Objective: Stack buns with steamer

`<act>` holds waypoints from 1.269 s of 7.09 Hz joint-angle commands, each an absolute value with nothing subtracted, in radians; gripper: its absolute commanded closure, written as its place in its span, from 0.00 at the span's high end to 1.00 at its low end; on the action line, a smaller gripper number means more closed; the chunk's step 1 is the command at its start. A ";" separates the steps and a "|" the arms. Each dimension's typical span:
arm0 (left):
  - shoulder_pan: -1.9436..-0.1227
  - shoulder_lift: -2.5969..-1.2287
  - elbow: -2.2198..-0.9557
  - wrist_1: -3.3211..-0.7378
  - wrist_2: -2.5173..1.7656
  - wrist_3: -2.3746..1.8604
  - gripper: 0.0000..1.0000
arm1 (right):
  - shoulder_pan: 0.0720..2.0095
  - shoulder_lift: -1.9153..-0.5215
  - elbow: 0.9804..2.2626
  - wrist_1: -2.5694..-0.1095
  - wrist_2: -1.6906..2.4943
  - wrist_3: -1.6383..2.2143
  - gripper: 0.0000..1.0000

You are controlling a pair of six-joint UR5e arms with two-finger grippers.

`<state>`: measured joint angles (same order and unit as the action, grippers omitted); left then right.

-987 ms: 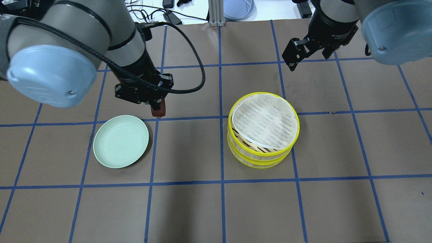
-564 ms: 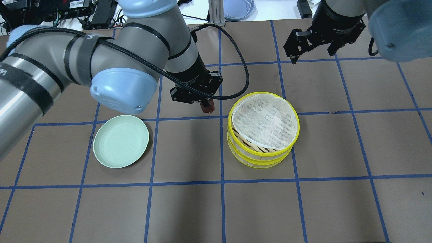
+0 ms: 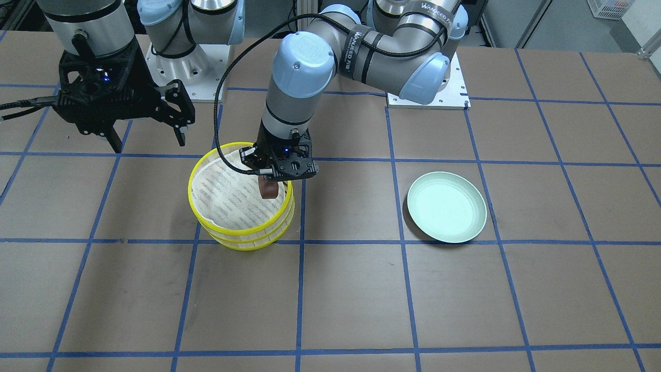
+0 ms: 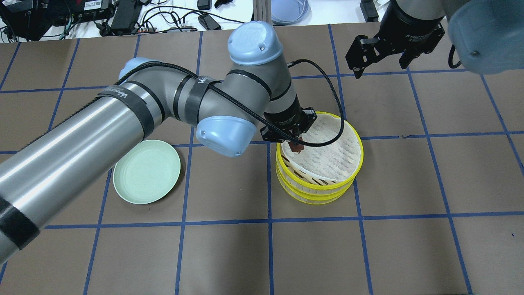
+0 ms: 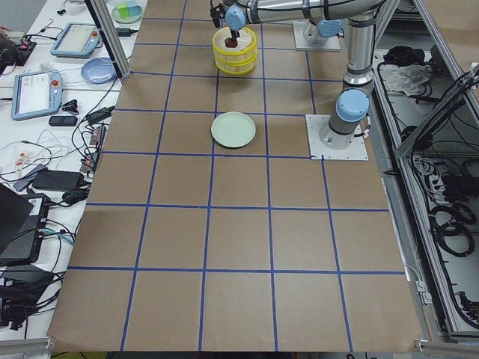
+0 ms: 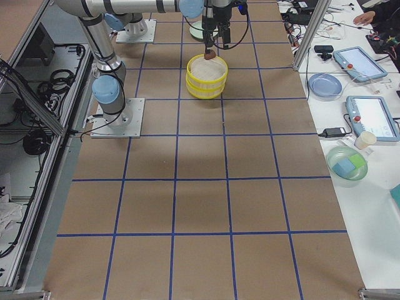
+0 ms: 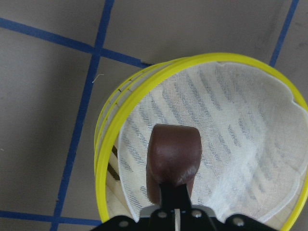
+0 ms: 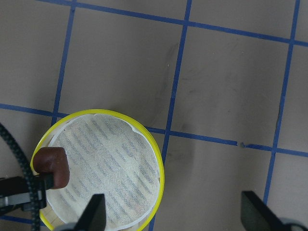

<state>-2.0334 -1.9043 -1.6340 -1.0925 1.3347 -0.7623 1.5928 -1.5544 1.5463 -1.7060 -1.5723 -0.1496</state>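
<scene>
Since my left gripper (image 4: 295, 142) is clenched on the brown bun (image 7: 174, 156), hanging just inside the yellow steamer's (image 4: 320, 196) rim on my left, above its white liner (image 4: 329, 157), release lies straight below, while my right gripper (image 3: 148, 138) gapes idle, farther off.

The flat table covered in brown paper (image 4: 409, 254) is carrying a grid of blue tape lines (image 4: 270, 221) across its whole surface. A pale green round plate (image 4: 146, 171) is lying flat on the paper. Well apart from it, in the same row of the grid, a round yellow-rimmed steamer stack (image 4: 315, 192) is standing upright; it appears to have three tiers, though the lower rims are partly hidden. A white mesh cloth liner (image 4: 331, 159) is covering its top tier. White square mounting plates (image 3: 454, 101) are sitting at the table's robot-side edge.
</scene>
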 commanded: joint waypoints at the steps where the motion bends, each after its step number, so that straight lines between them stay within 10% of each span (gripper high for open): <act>1: -2.051 -1.931 -1.643 -1.065 1.335 -0.787 0.12 | 1.580 -1.572 1.543 -1.726 -1.572 -0.112 1.00; 3: -2.056 -1.928 -1.654 -1.058 1.335 -0.804 0.82 | 1.566 -1.620 1.493 -1.724 -1.594 0.127 1.00; 4: -2.056 -1.898 -1.654 -1.058 1.335 -0.825 0.93 | 1.566 -1.614 1.494 -1.726 -1.583 0.130 1.00; 9: -1.935 -1.775 -1.654 -1.139 1.528 -0.558 1.00 | 1.566 -1.605 1.500 -1.776 -1.580 0.130 1.00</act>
<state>-1.9878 -1.8212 -1.6474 -1.0855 1.4827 -0.6906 1.5662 -1.6054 1.4974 -1.7744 -1.5805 0.1300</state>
